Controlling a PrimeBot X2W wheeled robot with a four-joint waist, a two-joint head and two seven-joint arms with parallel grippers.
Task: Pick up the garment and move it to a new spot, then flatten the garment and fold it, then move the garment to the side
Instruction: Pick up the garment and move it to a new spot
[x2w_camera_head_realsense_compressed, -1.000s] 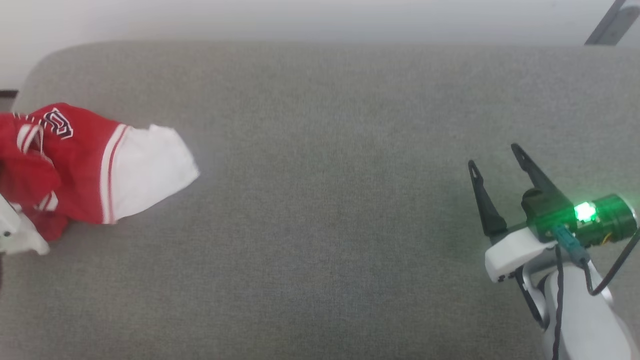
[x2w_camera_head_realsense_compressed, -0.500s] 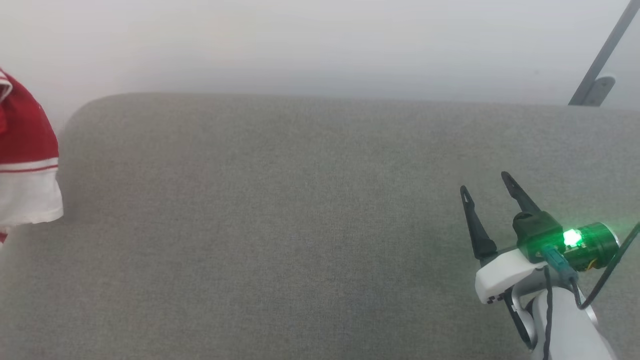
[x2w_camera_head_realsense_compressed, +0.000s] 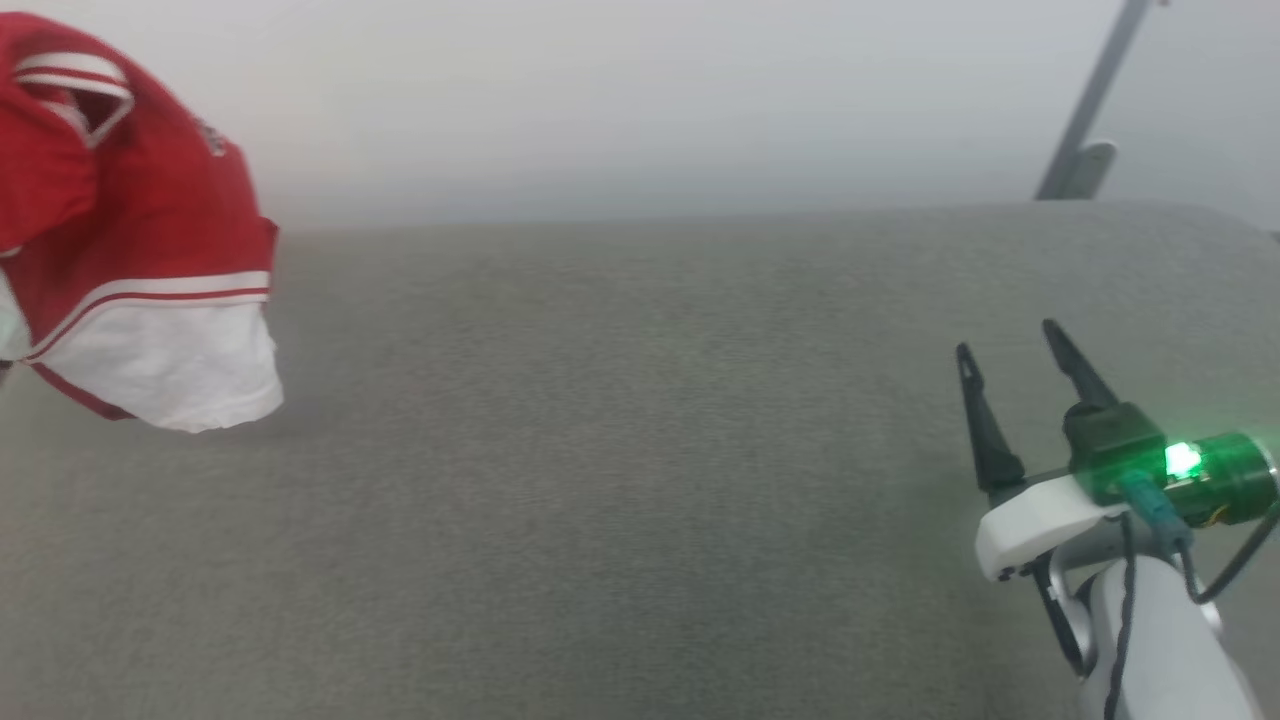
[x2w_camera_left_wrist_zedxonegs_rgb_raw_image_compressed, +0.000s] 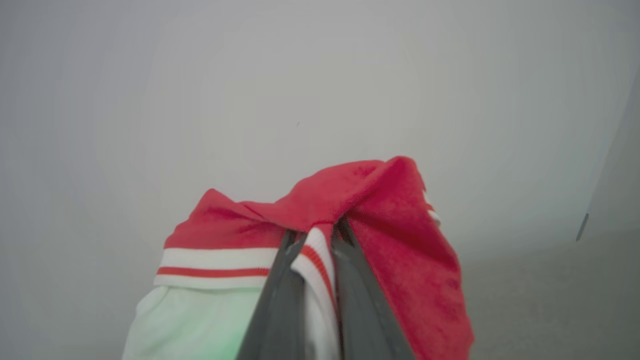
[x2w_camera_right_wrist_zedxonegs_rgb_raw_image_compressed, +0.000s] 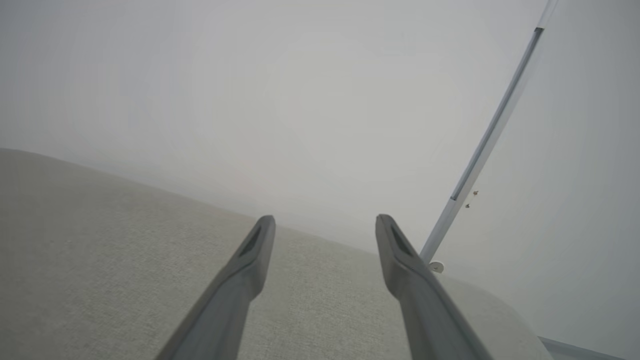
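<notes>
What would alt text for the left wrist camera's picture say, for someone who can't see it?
The left gripper, its two dark fingers shut, pinches a fold of the garment, red with white-and-red striped trim, which drapes around them. A pale wall is behind, grey upholstery at lower right.

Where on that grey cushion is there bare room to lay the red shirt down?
The whole middle of the grey cushion is bare, from the garment hanging at the left, pinched in the left gripper, across to the open right gripper. Only those two edges are crowded.
</notes>
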